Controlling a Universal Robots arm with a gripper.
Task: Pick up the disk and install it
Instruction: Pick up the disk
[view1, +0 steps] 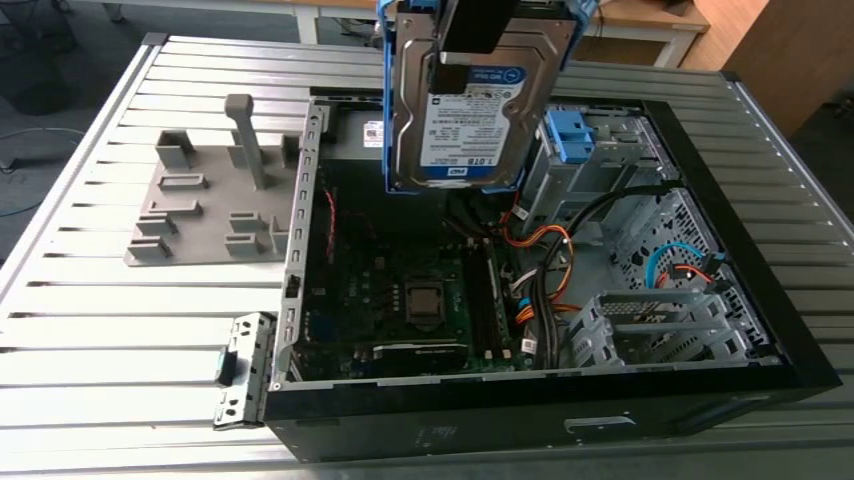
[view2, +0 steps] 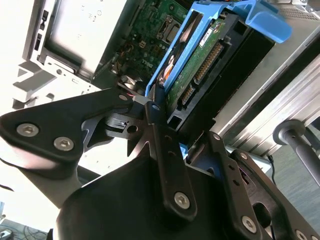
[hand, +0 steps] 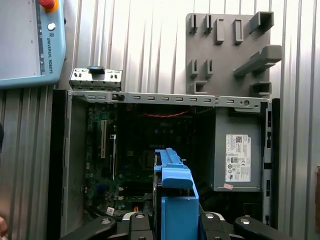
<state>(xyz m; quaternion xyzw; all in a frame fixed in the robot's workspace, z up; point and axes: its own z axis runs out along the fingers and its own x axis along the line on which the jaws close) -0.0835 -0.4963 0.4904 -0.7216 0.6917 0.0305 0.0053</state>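
1 gripper (view2: 170, 125) clamping disk (view1: 467, 120) | above open computer case (view1: 534, 425) | cables (view1: 541, 240), drive cage (view1: 601, 150) nearby

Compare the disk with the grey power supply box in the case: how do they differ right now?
The disk hangs on edge above the open case, clamped in the end effector; the power supply box sits inside the case. The disk has a blue carrier frame; the power supply box is bare grey. The disk's label is white and blue; the power supply box's sticker is white. Both are rectangular and labelled.
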